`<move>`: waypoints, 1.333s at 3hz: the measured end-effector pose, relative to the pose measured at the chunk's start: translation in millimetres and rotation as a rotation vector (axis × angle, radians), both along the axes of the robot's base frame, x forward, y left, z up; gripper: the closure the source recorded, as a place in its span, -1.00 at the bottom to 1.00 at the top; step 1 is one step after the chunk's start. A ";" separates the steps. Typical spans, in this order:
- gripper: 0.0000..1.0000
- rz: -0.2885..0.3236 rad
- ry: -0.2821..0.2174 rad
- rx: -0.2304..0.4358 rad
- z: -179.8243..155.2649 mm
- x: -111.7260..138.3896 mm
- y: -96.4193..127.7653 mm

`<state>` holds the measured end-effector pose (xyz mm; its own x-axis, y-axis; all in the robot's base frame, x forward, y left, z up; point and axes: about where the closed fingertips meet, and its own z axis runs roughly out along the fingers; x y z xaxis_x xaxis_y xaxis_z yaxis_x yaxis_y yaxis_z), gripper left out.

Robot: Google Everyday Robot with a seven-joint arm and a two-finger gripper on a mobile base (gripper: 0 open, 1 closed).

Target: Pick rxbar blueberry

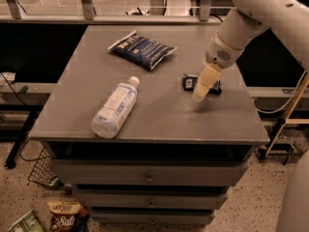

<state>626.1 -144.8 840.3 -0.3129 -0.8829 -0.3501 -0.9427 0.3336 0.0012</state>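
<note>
Looks down from the front on a grey cabinet (pixel 145 124) with a flat top and drawers below. Fills most of the view and stands on a speckled floor.

From the upper right, a thick white arm (pixel 256 13), bent down toward the right side of the top.

On the left half of the top, a clear plastic bottle (pixel 115 109) on its side, white cap toward the back right, base toward the front left.

Toward the back, near the middle, a puffy dark blue bag (pixel 142 50) with white print, lying flat and well apart from the bottle.

On the floor at the lower left, a brown snack pack (pixel 64 219) with pale lettering, near the cabinet's base.

At the arm's end, a cream gripper (pixel 199 95), slanting down and to the left, tip low over the top just in front of the bar. Crosses in front of the bar's middle. Open. Cannot tell whether touching anything.

Behind it in the view, on the right half of the top, the bar (pixel 188 82): a small, flat, dark blue wrapper, lying flat. Long axis running left to right, roughly in line with the cabinet's front edge, with the right end a touch nearer the front. Pale patch near the left end; right end peeking out past the gripper. Well apart from bag and bottle, nearer the right edge of the top.
</note>
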 end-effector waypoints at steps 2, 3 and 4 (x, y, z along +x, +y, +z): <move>-0.62 -0.015 0.026 0.006 -21.0 4.9 -4.3; -0.19 -0.018 0.022 0.011 -23.5 6.3 -5.7; 0.30 -0.018 0.022 0.011 -18.0 6.4 -5.7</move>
<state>632.5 -150.6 822.2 -0.3364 -0.8732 -0.3527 -0.9363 0.3503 0.0259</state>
